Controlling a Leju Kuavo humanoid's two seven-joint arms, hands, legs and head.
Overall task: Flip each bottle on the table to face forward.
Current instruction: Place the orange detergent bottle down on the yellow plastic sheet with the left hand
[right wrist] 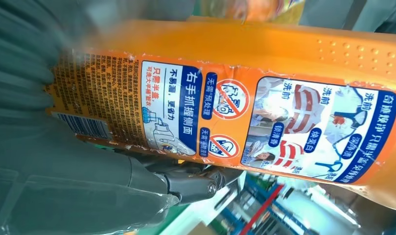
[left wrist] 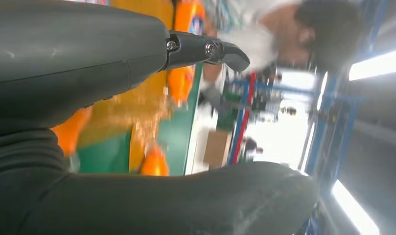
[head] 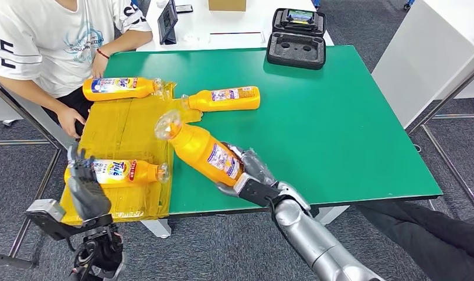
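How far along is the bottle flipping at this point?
Two bottles, the far-left bottle and the near-left bottle, lie brand label up, apparently done. The right hand holds the lifted bottle, back label showing. The middle bottle also looks back-side up, so it remains. The left hand hovers by the mat.

Right robot hand gripping; left robot hand raised, fingers apart.

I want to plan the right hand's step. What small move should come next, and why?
Probably roll the held bottle over about its long axis before setting it down. The right hand grips its base above the table, and the back label with barcode and instructions faces up, while two bottles on the yellow mat already show their front labels.
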